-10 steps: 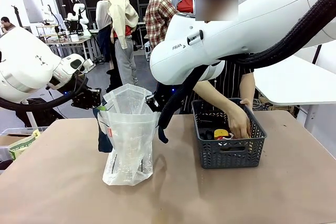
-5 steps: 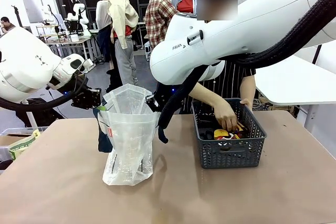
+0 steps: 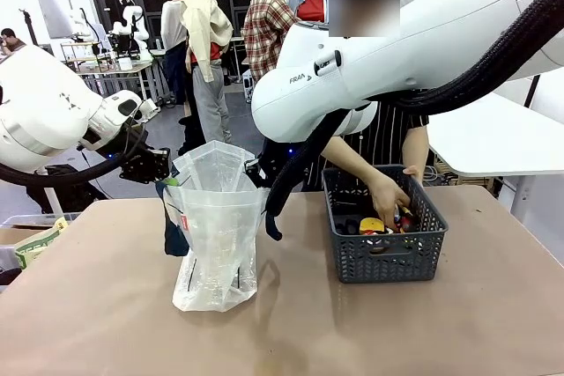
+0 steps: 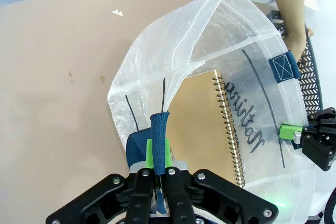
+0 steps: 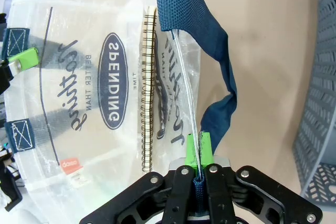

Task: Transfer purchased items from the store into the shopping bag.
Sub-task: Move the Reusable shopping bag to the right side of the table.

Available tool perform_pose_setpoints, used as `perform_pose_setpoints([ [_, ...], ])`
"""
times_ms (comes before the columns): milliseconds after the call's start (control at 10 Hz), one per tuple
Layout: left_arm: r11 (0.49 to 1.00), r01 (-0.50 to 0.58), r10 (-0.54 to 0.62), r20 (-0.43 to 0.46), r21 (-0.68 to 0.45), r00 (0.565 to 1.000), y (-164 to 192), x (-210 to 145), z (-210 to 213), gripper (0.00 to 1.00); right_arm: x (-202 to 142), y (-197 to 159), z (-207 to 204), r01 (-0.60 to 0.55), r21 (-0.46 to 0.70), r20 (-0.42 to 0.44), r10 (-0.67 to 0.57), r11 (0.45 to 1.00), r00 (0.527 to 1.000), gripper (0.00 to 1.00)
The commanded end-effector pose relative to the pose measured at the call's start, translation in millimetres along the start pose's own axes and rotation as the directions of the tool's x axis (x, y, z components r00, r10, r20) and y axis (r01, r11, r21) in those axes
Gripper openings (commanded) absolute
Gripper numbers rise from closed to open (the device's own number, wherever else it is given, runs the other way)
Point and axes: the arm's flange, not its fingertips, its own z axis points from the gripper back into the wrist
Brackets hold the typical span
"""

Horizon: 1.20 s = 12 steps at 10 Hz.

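The shopping bag (image 3: 216,231) stands upright on the table, its mouth held wide between my two grippers. My left gripper (image 3: 164,170) is shut on the bag's rim and blue handle (image 4: 158,135). On the opposite rim my right gripper (image 3: 261,170) is shut on the bag by its blue strap (image 5: 202,35). A spiral notebook (image 4: 202,124) lies inside the bag, its wire spine (image 5: 148,93) showing through the plastic. The store (image 3: 388,257), a dark grey lattice basket, sits to the right of the bag. A person's hand (image 3: 389,196) reaches into it among yellow and red purchased items (image 3: 374,225).
The right arm's big white link (image 3: 397,50) crosses above the basket. A box with a green packet (image 3: 35,244) sits off the table's left edge. Bare brown tabletop (image 3: 352,332) lies in front of bag and basket. The basket wall (image 5: 321,103) stands close to the right gripper.
The person's hand has shifted about inside the basket, from its right front corner toward the middle and back to the right. Both arms and the bag have stayed still.
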Motion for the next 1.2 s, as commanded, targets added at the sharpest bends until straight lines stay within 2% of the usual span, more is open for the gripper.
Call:
perform_pose_setpoints([
  [0,1.0,-0.001,0.001,0.003,0.0,1.0,0.6,1.3,1.3,0.0,0.7,0.1,0.8,0.0,0.0,0.003,0.0,1.0,1.0,0.0],
  [1100,1.0,-0.001,0.001,0.003,0.0,1.0,0.6,1.3,1.3,0.0,0.7,0.1,0.8,0.0,0.0,0.003,0.0,1.0,1.0,0.0],
])
